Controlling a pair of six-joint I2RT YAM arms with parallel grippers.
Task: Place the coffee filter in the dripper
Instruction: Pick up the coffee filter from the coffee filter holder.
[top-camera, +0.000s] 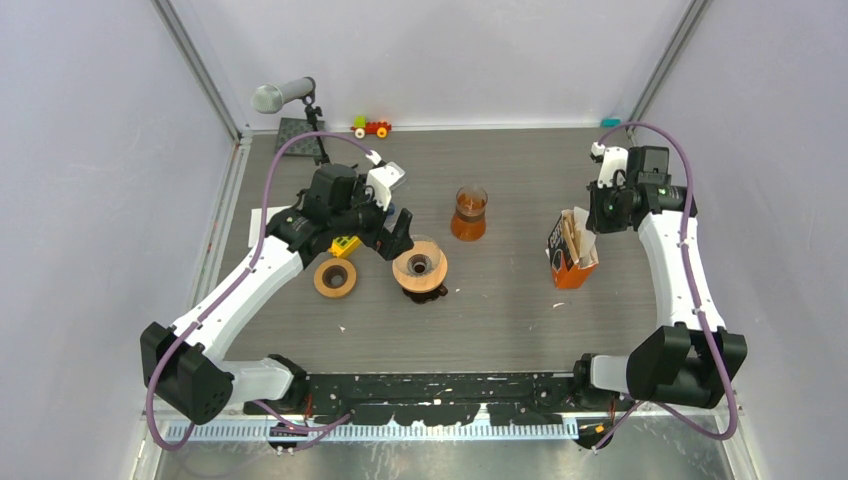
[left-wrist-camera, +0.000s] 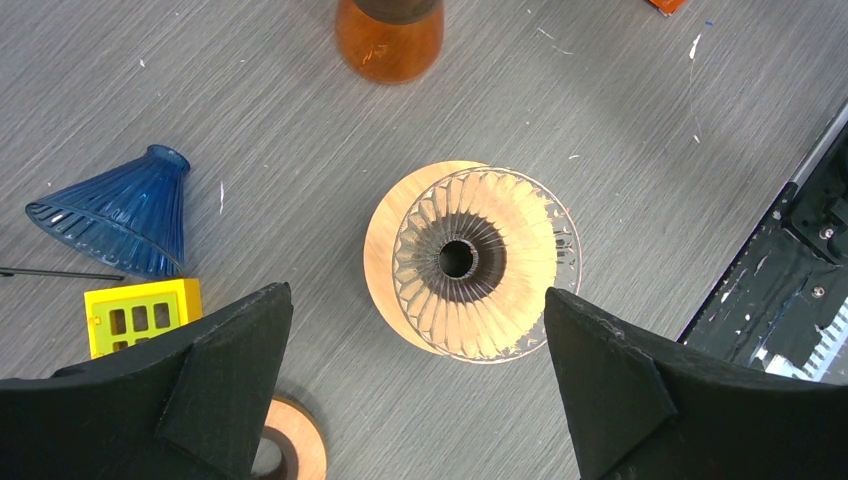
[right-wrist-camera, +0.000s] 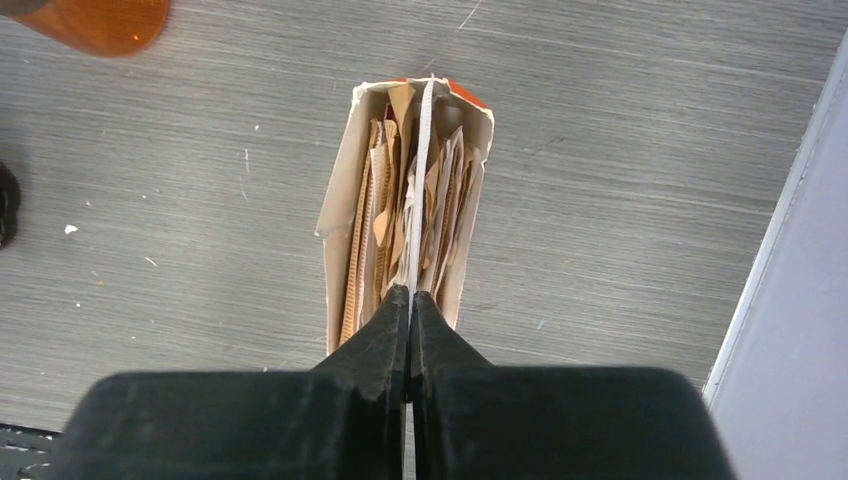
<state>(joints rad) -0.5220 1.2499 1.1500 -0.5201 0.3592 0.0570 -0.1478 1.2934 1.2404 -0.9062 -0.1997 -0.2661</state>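
Right jaws apparently tight on one filter

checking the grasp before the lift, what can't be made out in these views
Right wrist: whether the right gripper pinches one filter or several; its fingers cover the pinch.
Right wrist: the box's lower half, behind the gripper.
Left wrist: wooden ring, cut by the bottom edge and a finger.
Top: blue cone, hidden under the left arm.
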